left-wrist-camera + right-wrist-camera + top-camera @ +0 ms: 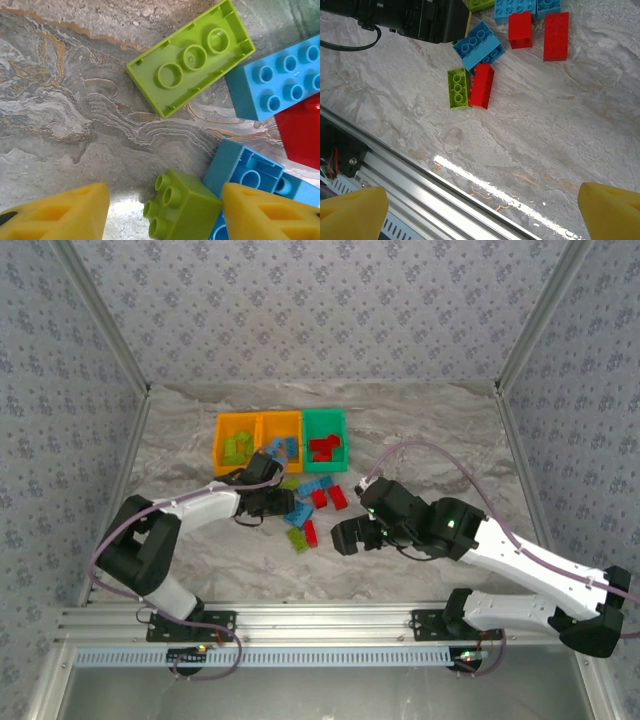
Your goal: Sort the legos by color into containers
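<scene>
Grey marble-patterned table (420, 440) with wallpapered walls around it was seen from the top camera. At its far side three containers stood in a row, touching: an orange bin (219, 445) with lime green legos, a second orange bin (281, 417) with light blue ones, and a green bin (345, 438) with red ones. More loose legos (318, 502) lay just in front of the bins. The left gripper (283, 502) was low at the left edge of this heap, and the right gripper (350, 537) was just to the right of it, apart from the bricks. In the left wrist view, the left gripper (165, 210) had its jaws not closed: a small lime brick (182, 212) stood between the yellow fingers (60, 215), touching the right one, while a gap remained on the left one. Beside it lay a blue brick (245, 172), and farther off a long lime brick (190, 57) with its hollow side up, a light blue brick (280, 80) and a red brick (302, 132). In the right wrist view, the right gripper (482, 212) was spread wide and held nothing, over bare table near the aluminium rail (420, 185). Ahead of it a green brick (458, 88) lay against a red one (482, 86), with blue bricks (480, 45) and two more red bricks (520, 30) behind.
</scene>
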